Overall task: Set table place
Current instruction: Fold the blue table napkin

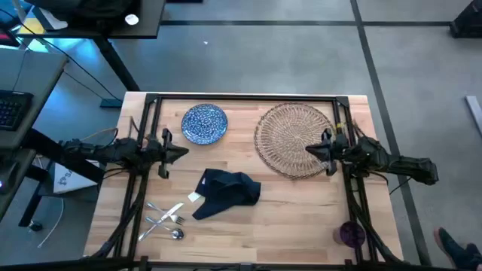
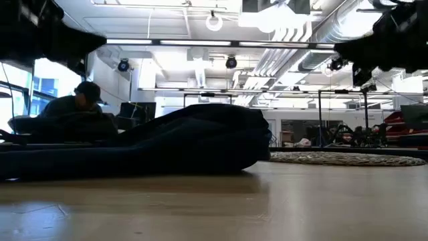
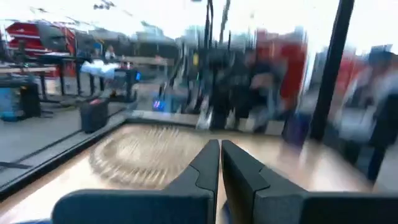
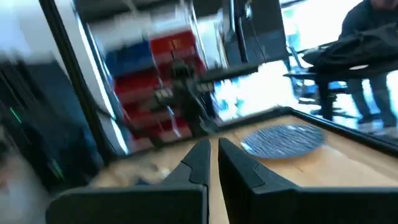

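Nearest the lower edge of the overhead frame lie the small pieces: the cutlery (image 1: 166, 220) at lower left of the worktop (image 1: 294, 218), the purple cup (image 1: 352, 233) at lower right by the rail; just above them, centre-left, the dark napkin (image 1: 227, 191) sits crumpled, and in the level view it fills the left and middle of the frame (image 2: 167, 144).

Above that, both arms hang at about the same height in the frame; the left gripper (image 1: 179, 151) at left-centre, pointing toward the middle, its jaws drawn together in its own wrist view (image 3: 220, 163); the right gripper (image 1: 315, 149) at right-centre, over the right rim of the wicker placemat (image 1: 290, 135), jaws likewise together (image 4: 212, 158).

Farthest up sit the two large pieces, side by side and apart: the blue plate (image 1: 205, 123) at upper centre-left, the placemat at upper centre-right.

The relation that matters, I'd judge: the plate lies just up and right of the left jaws, so the left arm is plainly nearer it; the placemat lies directly under the right jaws. Both are round, so no long axis governs the approach. How high either gripper hangs above the worktop I can't quite make out.
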Controlling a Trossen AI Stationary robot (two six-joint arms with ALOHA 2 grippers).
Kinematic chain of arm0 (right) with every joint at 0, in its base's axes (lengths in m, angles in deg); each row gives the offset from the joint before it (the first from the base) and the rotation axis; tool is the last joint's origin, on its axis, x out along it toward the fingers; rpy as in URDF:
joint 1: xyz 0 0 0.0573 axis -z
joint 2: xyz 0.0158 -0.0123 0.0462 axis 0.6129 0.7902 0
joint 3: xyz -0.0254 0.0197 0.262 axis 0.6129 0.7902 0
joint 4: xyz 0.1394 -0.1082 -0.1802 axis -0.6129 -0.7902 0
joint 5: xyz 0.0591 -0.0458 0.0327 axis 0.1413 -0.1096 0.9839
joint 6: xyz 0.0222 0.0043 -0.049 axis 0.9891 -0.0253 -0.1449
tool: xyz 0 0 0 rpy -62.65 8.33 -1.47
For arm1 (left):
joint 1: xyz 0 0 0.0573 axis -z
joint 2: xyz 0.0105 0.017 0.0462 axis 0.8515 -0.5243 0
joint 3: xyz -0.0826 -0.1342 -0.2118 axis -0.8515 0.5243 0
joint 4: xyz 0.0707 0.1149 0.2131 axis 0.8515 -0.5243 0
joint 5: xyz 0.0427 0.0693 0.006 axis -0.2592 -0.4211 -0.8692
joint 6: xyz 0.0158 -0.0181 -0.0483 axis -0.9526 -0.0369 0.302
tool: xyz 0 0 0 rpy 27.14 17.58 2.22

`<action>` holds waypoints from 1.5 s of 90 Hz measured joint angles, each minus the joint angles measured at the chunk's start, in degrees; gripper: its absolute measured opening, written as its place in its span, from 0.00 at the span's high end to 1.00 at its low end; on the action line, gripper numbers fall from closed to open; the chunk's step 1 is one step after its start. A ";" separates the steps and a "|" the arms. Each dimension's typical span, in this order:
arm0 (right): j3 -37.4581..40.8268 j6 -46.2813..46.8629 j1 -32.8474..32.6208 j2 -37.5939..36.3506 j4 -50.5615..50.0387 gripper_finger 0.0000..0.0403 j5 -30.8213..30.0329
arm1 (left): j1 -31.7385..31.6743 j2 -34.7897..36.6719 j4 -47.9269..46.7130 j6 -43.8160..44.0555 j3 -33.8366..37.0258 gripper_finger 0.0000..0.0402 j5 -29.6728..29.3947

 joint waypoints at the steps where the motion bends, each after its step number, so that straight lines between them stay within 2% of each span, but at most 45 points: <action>1: 0.00 0.10 0.00 0.00 0.42 1.00 -0.03 | 0.00 0.00 0.51 0.79 0.00 1.00 0.02; 17: 0.00 -5.43 0.02 0.02 4.89 1.00 -5.48 | 0.00 -0.38 7.60 2.86 0.00 1.00 -4.44; 28: 0.02 -2.95 -0.09 1.76 8.96 1.00 -6.34 | 0.27 -3.98 17.10 3.41 -0.09 1.00 -1.03; 36: -0.04 -3.04 -0.79 5.26 12.50 1.00 -5.55 | 0.48 -9.13 20.87 3.48 -0.09 1.00 -0.34; 47: -2.11 -5.60 -1.60 12.52 16.95 1.00 -7.52 | 1.04 -18.68 21.95 3.48 -1.96 1.00 -2.33; 57: -6.43 -9.04 -1.80 20.34 19.37 1.00 -6.42 | 1.60 -28.54 25.26 2.40 -5.40 1.00 -4.89; 66: -11.41 -12.80 -1.81 27.78 19.16 1.00 -4.57 | 2.05 -36.71 26.37 -2.87 -9.33 0.99 -7.25; 76: -16.47 -16.97 -1.81 36.11 18.63 0.98 -3.29 | 2.03 -44.90 26.07 -7.35 -12.48 0.92 -8.27; 90: -22.47 -17.27 -1.89 46.02 18.53 0.90 -2.79 | 2.37 -55.34 26.08 -5.26 -15.69 0.76 -7.42; 106: -27.26 -18.62 -2.03 53.68 17.56 0.80 5.19 | 3.76 -65.36 26.05 -1.53 -18.80 0.60 -4.40; 120: -28.89 -18.29 -2.44 58.16 15.93 0.77 10.25 | 5.59 -72.30 26.02 -1.57 -21.11 0.54 -4.15; 135: -29.07 -16.91 -5.97 60.09 16.02 0.77 7.48 | 8.68 -78.67 25.47 -1.52 -23.52 0.54 -4.12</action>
